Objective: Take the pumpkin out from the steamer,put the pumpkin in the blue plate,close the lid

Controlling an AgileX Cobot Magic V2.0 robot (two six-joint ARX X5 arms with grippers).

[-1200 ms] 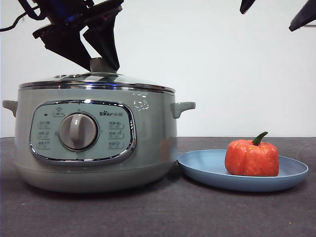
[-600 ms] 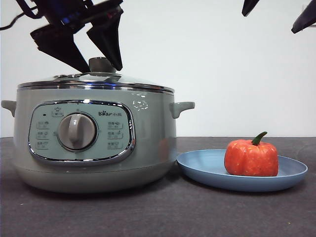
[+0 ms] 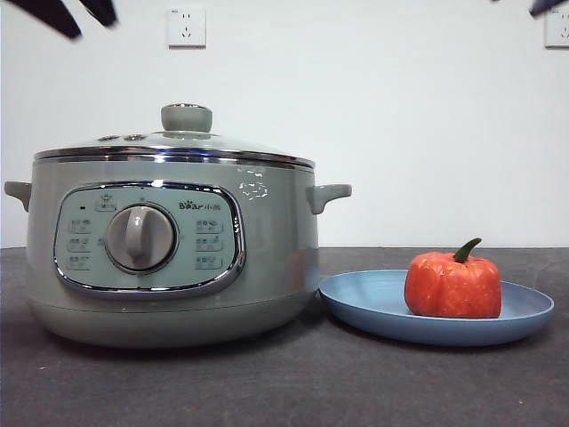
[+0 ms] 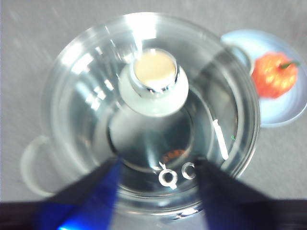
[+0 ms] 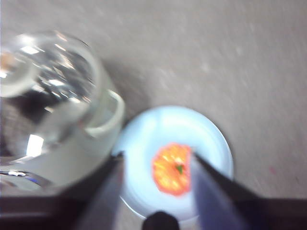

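The sage-green steamer (image 3: 169, 258) stands at the left with the glass lid (image 3: 178, 142) closed on it. The orange pumpkin (image 3: 452, 285) sits in the blue plate (image 3: 373, 307) to its right. My left gripper (image 4: 156, 175) is open and empty, high above the lid (image 4: 153, 81); in the front view only its black tips (image 3: 67, 13) show at the top left. My right gripper (image 5: 156, 160) is open and empty, high above the pumpkin (image 5: 172, 167) and plate (image 5: 206, 139); its tip (image 3: 544, 7) shows at the top right of the front view.
The dark table (image 3: 293, 382) runs across the front. A white wall with two sockets (image 3: 186, 27) stands behind. The steamer's side handle (image 3: 329, 194) points toward the plate.
My left gripper has let go of the lid knob and risen up and to the left, almost out of the front view. The right gripper has also risen.
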